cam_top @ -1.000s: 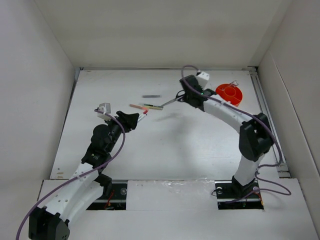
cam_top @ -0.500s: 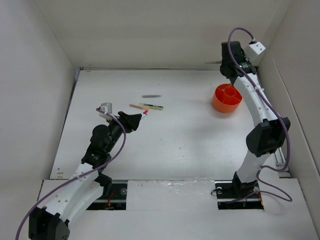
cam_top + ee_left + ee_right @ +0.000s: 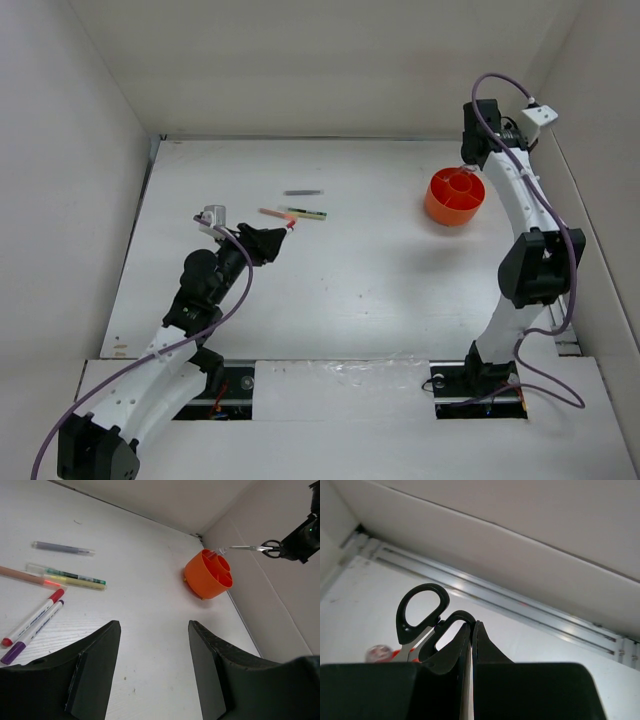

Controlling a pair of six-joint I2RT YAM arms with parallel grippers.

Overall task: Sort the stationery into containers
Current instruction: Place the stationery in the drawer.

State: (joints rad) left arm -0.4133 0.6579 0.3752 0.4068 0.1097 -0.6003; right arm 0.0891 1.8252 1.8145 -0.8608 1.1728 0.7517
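My right gripper (image 3: 471, 625) is shut on one loop of the black-handled scissors (image 3: 422, 611). It holds them high at the back right. In the left wrist view the scissors (image 3: 246, 547) lie level in the air, their blade tip at the far rim of the orange container (image 3: 207, 575). My left gripper (image 3: 154, 625) is open and empty, low over the table. The remaining stationery lies to its left: a grey stick (image 3: 62, 548), a green pen, a yellow marker (image 3: 75, 578), a pink pencil (image 3: 22, 575), a red-capped pen (image 3: 32, 617) and a purple-tipped pen (image 3: 30, 635).
The container (image 3: 455, 197) stands near the right wall, close to the back corner. An aluminium rail (image 3: 530, 607) runs along the wall's foot beside it. White walls close the table on three sides.
The right arm swung up from the table's middle to the back right corner with the scissors in its grip and brought their tip to the orange container. The left arm stayed still.
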